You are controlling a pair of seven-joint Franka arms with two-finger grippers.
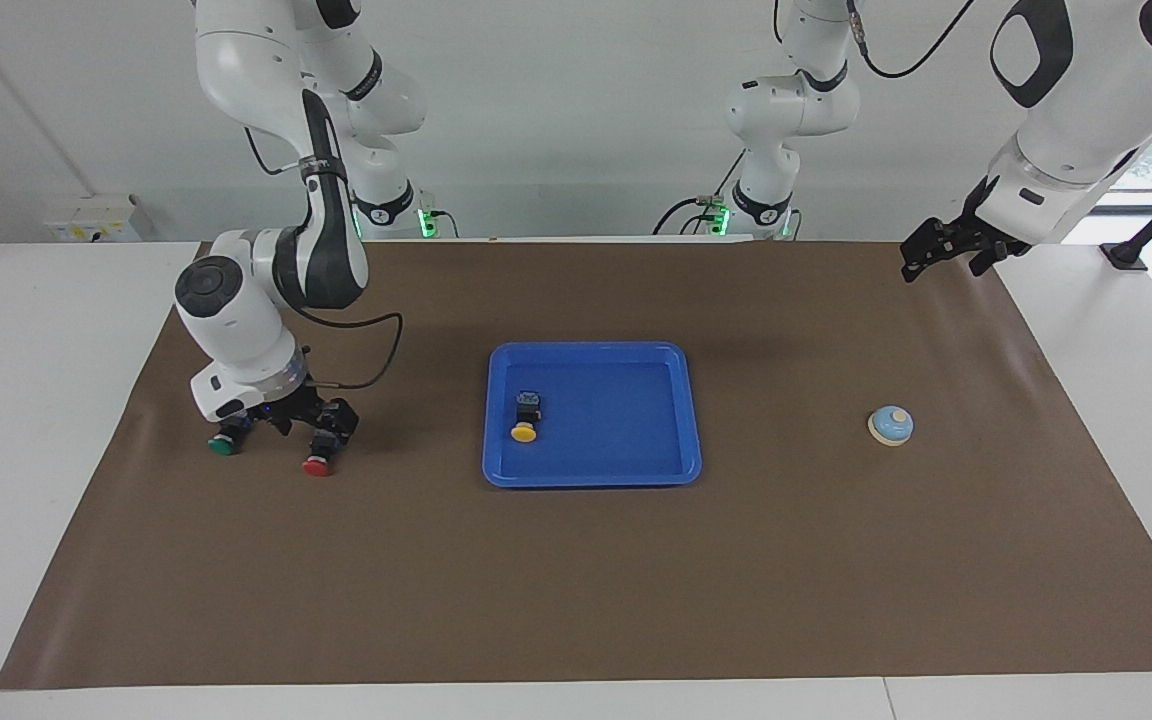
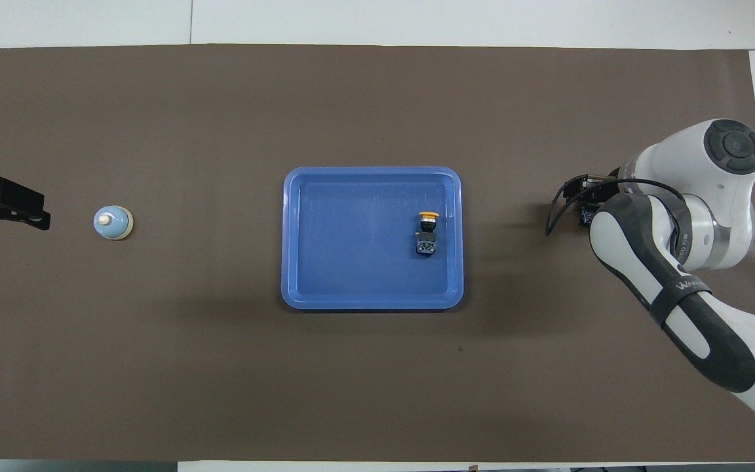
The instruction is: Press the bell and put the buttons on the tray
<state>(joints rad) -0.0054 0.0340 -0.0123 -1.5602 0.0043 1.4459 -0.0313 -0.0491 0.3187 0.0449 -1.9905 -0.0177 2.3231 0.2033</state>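
Red button [image 1: 317,462] under right claw [image 1: 301,428], green button [image 1: 224,444] alongside.

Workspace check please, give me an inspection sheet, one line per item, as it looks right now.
Surface: brown mat on a white table.
Tray: mid-mat, yellow button inside.
Red button, green button: on mat, toward the right arm's end.
Bell: on mat, toward the left arm's end.
Clutter: nothing seen.
Right gripper: open, low over the red and green buttons.
Left gripper: open, empty, waiting over the mat's edge.
Cables: black cable loops at the right wrist.
Surroundings: white wall.
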